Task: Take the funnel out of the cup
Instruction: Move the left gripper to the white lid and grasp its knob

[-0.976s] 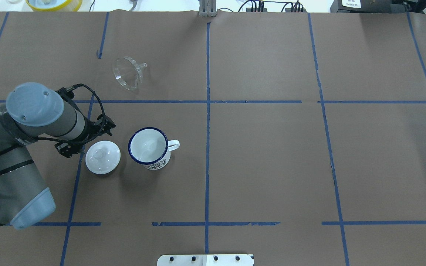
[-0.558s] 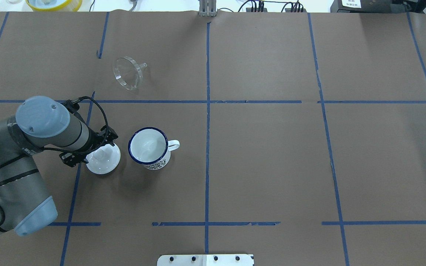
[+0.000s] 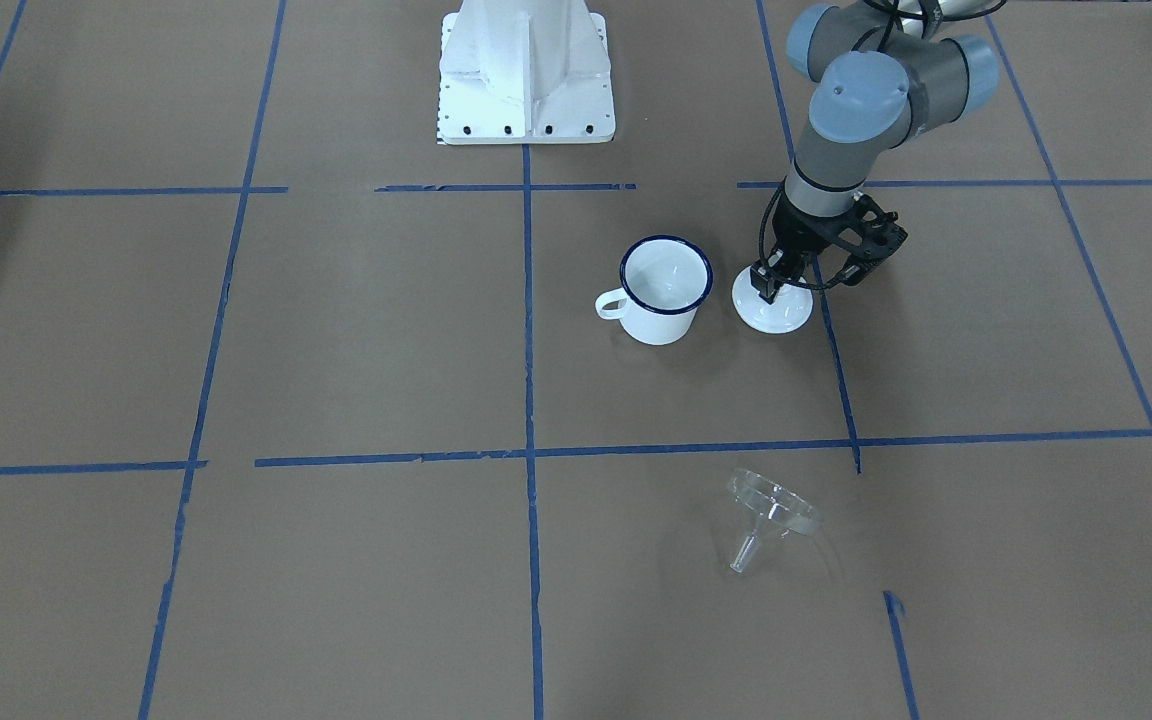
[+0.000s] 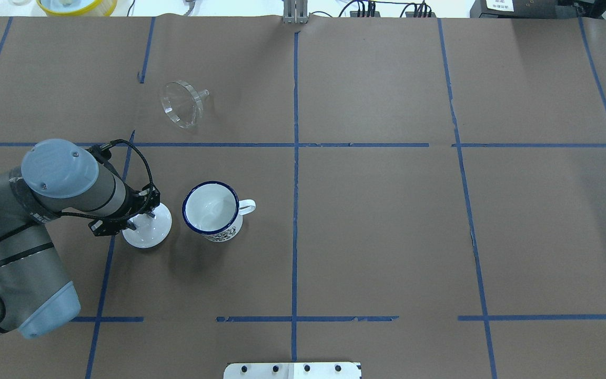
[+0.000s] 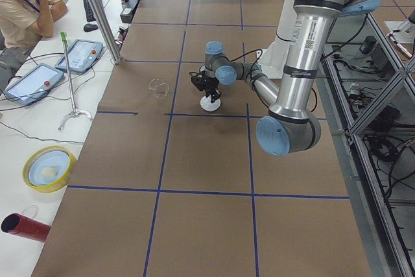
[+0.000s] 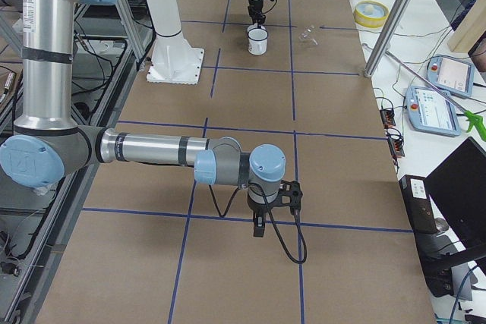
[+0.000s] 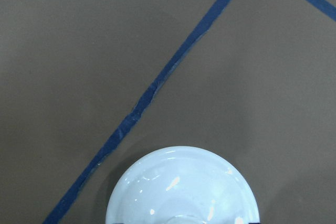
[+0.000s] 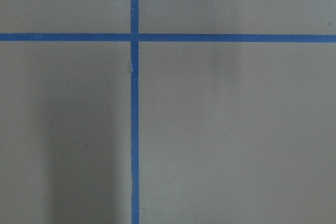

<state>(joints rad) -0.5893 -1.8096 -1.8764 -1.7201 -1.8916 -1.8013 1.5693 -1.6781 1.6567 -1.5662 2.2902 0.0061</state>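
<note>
The clear funnel lies on its side on the brown table, well beyond the cup and apart from it; the front view has the funnel near its lower middle. The white cup with the dark blue rim stands upright and holds nothing, its handle pointing away from my left arm. My left gripper is down over the white knobbed lid just beside the cup, closing, its fingers on either side of the knob. My right gripper hangs over bare table far away; it is open.
The left wrist view holds only the lid and blue tape lines. The robot's white base stands at the table's near edge. A yellow-rimmed bowl, tablets and a seated person are beyond the far edge.
My left arm came down over the white lid, now covering its knob. The funnel and cup have not moved.
</note>
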